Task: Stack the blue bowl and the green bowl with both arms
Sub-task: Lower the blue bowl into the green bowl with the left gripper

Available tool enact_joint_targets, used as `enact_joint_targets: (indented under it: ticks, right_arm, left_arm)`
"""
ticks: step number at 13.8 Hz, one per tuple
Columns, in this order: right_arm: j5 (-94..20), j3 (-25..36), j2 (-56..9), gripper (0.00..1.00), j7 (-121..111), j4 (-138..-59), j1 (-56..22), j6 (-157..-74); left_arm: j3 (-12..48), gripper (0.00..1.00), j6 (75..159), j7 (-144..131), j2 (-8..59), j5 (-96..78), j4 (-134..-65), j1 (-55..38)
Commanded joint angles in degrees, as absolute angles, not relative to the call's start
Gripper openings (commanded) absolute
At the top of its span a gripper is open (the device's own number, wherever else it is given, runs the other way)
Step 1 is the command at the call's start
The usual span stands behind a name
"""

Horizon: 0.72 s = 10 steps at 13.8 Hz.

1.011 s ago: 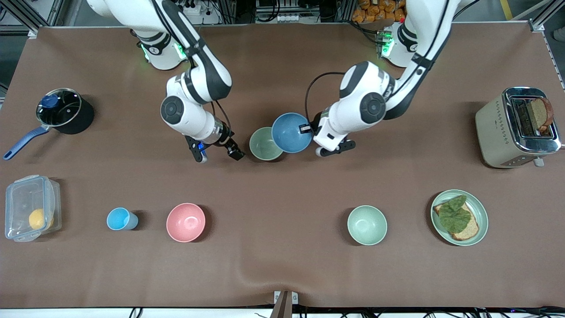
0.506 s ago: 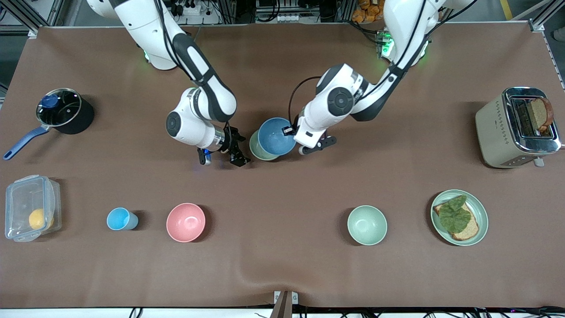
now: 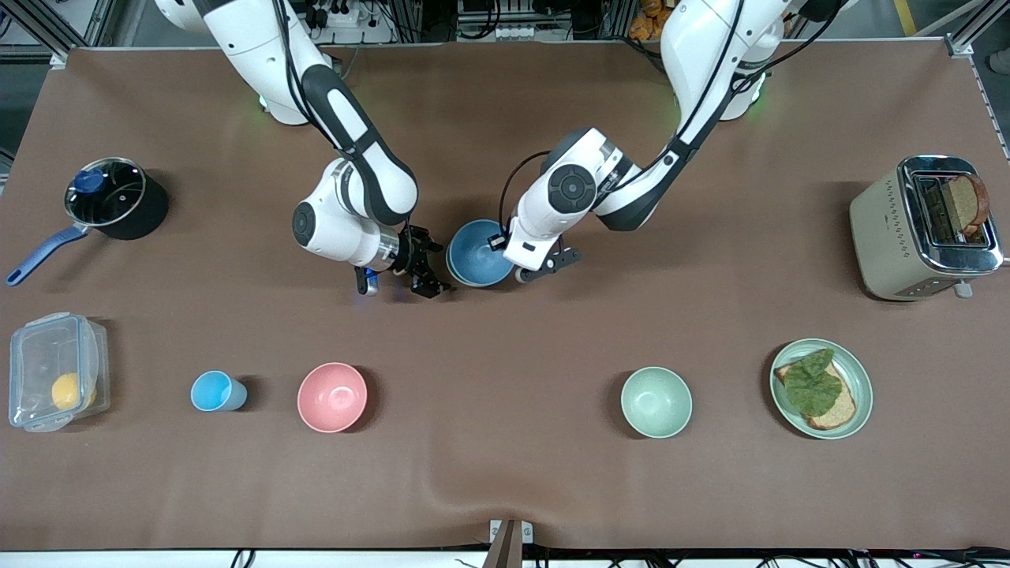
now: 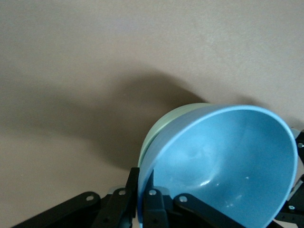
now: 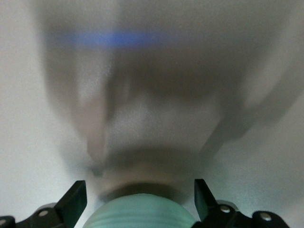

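Note:
The blue bowl (image 3: 478, 263) hangs tilted over the green bowl, with my left gripper (image 3: 499, 243) shut on its rim. In the left wrist view the left gripper (image 4: 142, 183) pinches the wall of the blue bowl (image 4: 223, 161), and the green bowl (image 4: 161, 129) shows just under it. In the front view the blue bowl hides nearly all of the green one. My right gripper (image 3: 436, 265) is open beside the green bowl, toward the right arm's end. In the right wrist view the green bowl (image 5: 140, 213) lies between the spread fingers (image 5: 72, 202) of the right gripper (image 5: 138, 189).
Nearer the front camera stand a pink bowl (image 3: 332, 397), a light-blue cup (image 3: 215, 391), a pale mint bowl (image 3: 656, 401) and a green plate (image 3: 865, 394) with a sandwich. A toaster (image 3: 907, 237), a pot (image 3: 118, 201) and a clear box (image 3: 47, 355) stand at the table's ends.
My left arm has carried the blue bowl toward the right arm's end, over the green bowl, and lowered it. The right gripper has moved in next to the green bowl.

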<state>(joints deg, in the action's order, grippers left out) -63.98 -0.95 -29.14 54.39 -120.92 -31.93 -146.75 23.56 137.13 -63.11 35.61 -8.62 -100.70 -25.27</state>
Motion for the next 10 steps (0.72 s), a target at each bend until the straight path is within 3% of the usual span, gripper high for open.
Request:
enact_joint_targets:
  ticks: [1,5,6,7,8,10]
  right_arm:
    - [-65.92,-1.32,-29.18,1.00,52.73,-120.67,-30.85,-146.07]
    - [-65.92,-1.32,-29.09,1.00,52.74,-120.67,-30.94,-146.07]
    - [-65.92,-1.32,-29.09,1.00,52.73,-120.67,-30.94,-146.07]
    - [-65.92,-1.32,-29.09,1.00,52.73,-120.67,-30.94,-146.07]
    - [-65.92,-1.32,-29.09,1.00,52.73,-120.67,-30.94,-146.07]
    - [-65.92,-1.32,-29.00,1.00,52.82,-120.67,-31.02,-146.07]
  left_arm:
    - [23.12,0.00,137.11,-65.04,37.79,-6.94,-97.47,-26.80]
    - [19.43,0.00,137.11,-65.13,39.02,-7.03,-96.15,-30.67]
    - [19.42,0.08,137.11,-66.00,38.76,-7.03,-96.15,-30.67]
    - [19.42,0.63,137.11,-67.57,38.50,-6.86,-96.07,-30.67]
    - [19.34,1.00,136.94,-67.67,38.32,-6.25,-95.98,-30.85]
    - [19.34,1.00,134.49,-69.42,35.96,-4.49,-95.80,-31.29]
